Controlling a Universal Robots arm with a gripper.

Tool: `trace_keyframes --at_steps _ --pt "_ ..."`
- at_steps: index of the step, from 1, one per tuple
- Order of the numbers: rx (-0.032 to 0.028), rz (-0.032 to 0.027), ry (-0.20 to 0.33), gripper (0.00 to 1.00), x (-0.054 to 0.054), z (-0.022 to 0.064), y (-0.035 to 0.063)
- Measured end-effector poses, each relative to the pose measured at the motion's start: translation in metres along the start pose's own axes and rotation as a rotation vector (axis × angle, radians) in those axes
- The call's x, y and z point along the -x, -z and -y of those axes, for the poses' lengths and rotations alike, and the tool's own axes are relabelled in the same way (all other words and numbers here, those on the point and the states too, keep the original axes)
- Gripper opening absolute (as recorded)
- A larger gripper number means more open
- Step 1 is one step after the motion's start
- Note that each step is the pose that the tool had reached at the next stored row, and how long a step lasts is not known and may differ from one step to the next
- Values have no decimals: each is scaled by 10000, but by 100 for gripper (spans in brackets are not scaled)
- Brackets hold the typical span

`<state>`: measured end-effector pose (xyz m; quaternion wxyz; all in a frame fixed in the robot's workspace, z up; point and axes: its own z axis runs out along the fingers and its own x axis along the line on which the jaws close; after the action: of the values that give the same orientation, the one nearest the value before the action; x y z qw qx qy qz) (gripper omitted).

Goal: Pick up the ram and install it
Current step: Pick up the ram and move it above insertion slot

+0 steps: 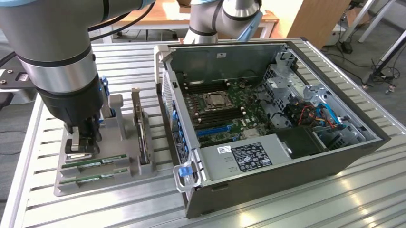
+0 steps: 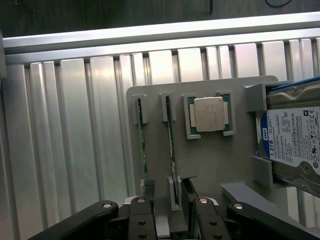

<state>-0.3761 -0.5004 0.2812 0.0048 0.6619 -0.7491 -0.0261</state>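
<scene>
Arm parked over the parts tray, ram not yet gripped.

Open computer case [image 1: 279, 109] fills the exterior view's right of the slatted table [image 1: 355, 199]. The gripper [image 1: 82, 146] hangs low over the gray parts tray [image 1: 108, 184] just beside the case. In the tray the ram [image 2: 171, 145] stands on edge in its slot, next to the processor chip [image 2: 210, 115], with the other stick [image 2: 141, 145] parallel on its far side. The ram's long axis runs straight out from between the fingers [image 2: 141, 220]. They're spread partway, one on each flat face at its near end, pinching nothing.
</scene>
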Motion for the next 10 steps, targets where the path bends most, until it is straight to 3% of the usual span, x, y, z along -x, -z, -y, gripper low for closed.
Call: trace_keyframes --at_steps 10 --pt "0 0 1 36 -5 3 -39"
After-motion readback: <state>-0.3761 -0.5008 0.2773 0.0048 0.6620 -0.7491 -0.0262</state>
